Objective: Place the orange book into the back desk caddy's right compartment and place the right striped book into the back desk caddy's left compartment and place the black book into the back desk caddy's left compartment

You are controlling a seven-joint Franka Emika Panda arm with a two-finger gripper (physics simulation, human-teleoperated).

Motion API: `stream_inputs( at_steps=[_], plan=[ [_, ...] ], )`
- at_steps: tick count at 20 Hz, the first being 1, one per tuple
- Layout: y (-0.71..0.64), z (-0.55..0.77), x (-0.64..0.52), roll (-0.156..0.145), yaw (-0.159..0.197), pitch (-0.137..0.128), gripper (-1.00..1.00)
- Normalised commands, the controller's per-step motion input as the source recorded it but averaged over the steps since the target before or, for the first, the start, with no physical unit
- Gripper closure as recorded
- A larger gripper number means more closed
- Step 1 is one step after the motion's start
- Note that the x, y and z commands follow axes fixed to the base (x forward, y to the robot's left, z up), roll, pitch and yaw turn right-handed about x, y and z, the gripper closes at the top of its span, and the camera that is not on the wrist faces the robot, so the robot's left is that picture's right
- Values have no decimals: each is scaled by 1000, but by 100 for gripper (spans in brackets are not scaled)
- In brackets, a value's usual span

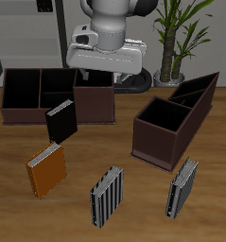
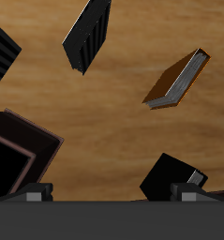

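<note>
The orange book [image 1: 46, 170] [image 2: 174, 80] lies on the table near the front. The left striped book [image 1: 107, 197] [image 2: 88, 33], dark and broad, stands by the front edge. The black book [image 1: 60, 121] [image 2: 174, 178] stands just in front of the back desk caddy [image 1: 39, 106]. The caddy's right compartment [image 1: 95, 112] is its tall square end section. My gripper [image 1: 103, 70] [image 2: 112, 193] hangs high above that end of the caddy. Its jaws are wide apart and hold nothing.
A paler, slimmer striped book [image 1: 182, 186] [image 2: 1, 52] stands near the front edge. A second brown caddy [image 1: 171, 132] [image 2: 20, 155] with a slanted end sits beside the back caddy. A potted plant [image 1: 176, 38] stands behind it.
</note>
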Motion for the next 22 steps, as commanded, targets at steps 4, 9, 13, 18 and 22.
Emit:
stream_inputs(
  at_steps=[4,9,13,18,22],
  plan=[
    [-472,132,575,-40,-37,26,-100],
    [-389,15,349,-27,-3,28,-100],
    [-702,75,583,-18,-30,-4,-100],
    [-218,-74,260,106,-30,42,-100],
    [-150,-170,287,131,-48,17,-100]
  ],
)
